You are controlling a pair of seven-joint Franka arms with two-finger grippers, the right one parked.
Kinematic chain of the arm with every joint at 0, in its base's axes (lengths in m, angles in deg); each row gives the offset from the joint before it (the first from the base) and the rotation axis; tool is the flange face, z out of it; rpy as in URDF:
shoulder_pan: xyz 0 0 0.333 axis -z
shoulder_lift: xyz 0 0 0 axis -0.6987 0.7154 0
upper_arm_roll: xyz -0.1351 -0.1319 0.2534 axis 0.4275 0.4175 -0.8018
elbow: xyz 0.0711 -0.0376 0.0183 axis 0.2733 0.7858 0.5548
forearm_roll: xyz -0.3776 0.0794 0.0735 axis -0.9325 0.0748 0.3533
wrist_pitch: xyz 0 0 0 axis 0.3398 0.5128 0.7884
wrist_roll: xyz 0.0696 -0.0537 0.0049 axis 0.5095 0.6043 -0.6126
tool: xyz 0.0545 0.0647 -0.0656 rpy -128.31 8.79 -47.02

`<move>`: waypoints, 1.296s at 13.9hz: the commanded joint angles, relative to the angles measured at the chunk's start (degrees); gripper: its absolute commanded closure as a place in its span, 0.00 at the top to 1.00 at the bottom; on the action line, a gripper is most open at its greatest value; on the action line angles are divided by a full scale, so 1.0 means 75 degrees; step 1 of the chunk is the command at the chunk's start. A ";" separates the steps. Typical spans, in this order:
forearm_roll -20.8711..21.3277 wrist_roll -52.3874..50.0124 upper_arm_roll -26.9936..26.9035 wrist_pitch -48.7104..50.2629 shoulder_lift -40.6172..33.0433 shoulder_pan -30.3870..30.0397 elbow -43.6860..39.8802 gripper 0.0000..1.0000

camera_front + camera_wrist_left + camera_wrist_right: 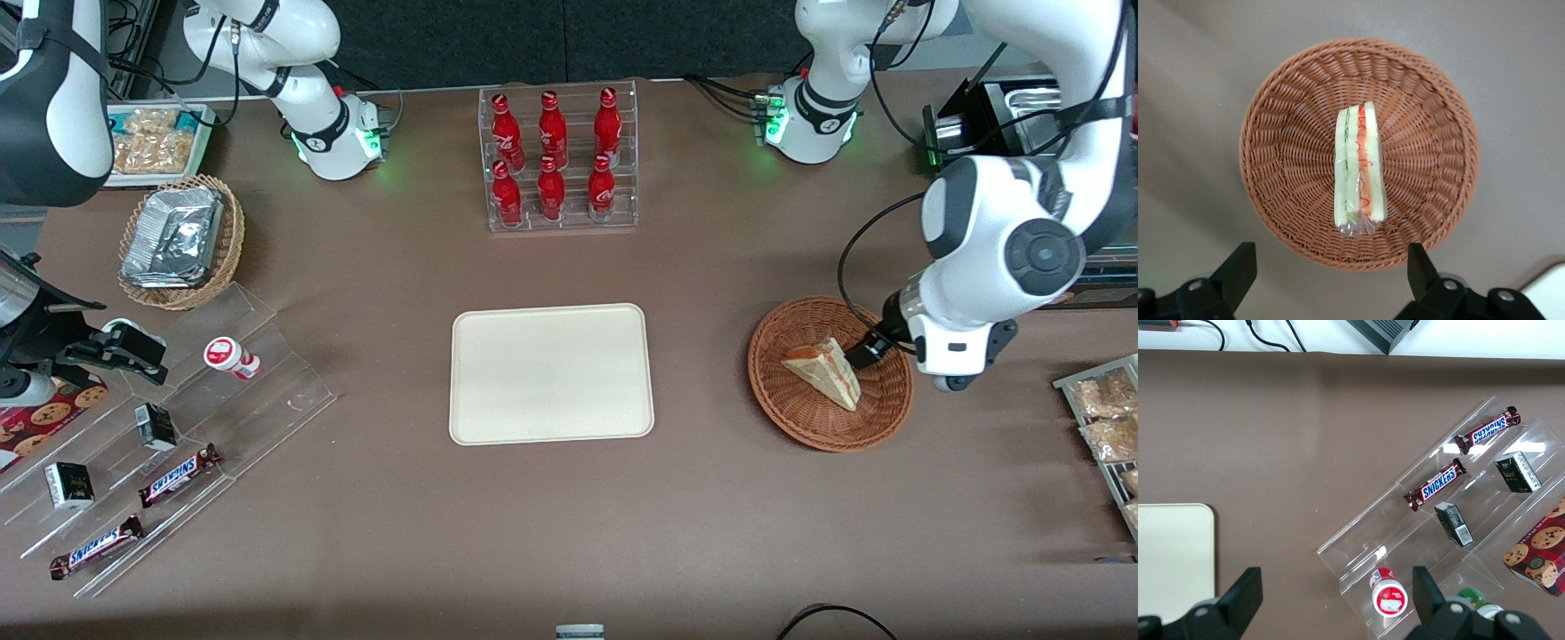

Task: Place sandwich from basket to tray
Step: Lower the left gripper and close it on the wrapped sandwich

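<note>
The sandwich (1359, 167) lies in the middle of the round reddish-brown wicker basket (1281, 140), standing on edge with its red and green filling layers facing upward. The left arm's hand (1331, 267) hovers above the basket with its two fingers (1238, 265) spread wide apart, gripping nothing and not touching the sandwich. The basket rests on the brown counter (711, 516) toward the working arm's end, beside the cream-coloured rectangular tray (551, 373).
</note>
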 commanded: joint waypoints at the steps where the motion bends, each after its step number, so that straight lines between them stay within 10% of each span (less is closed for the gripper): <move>1: -0.0071 -0.0300 -0.0037 -0.0924 -0.0034 0.0084 0.0779 1.00; 14: -0.0304 -0.0805 -0.0026 -0.3646 0.1385 0.0202 0.1461 0.98; 18: -0.0329 -0.0794 -0.0026 -0.3646 0.1374 0.0272 0.1485 0.11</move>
